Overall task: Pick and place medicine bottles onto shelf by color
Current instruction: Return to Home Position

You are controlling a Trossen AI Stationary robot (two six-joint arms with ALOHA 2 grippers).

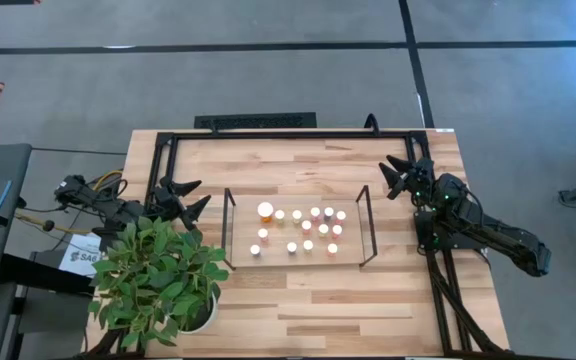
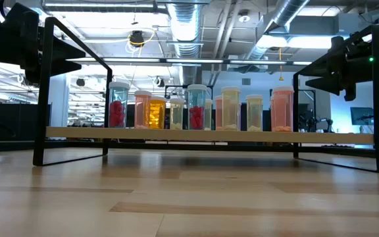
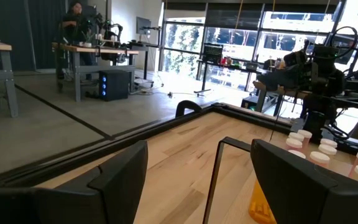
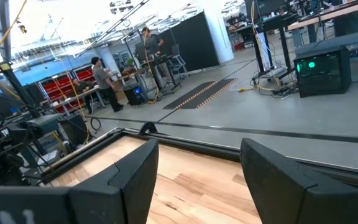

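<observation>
From above we see the table point(image 1: 298, 310) evenly and brightly lit, with only thin, faint shadows along the wire ends of the shelf point(image 1: 244, 212). In the low view, ceiling lights point(image 2: 278, 41) glare behind the medicine bottles point(image 2: 196, 108), which glow translucent against them. In the left wrist view the windows point(image 3: 278, 37) blow out to white, probably with daylight. In the right wrist view the hall ceiling point(image 4: 61, 31) washes out too.

The matt dark left gripper point(image 1: 204, 192) and right gripper point(image 1: 388, 177) flank a smooth pale-wood shelf point(image 2: 209, 133). Its medicine bottles point(image 2: 230, 108) look glossy translucent plastic.
</observation>
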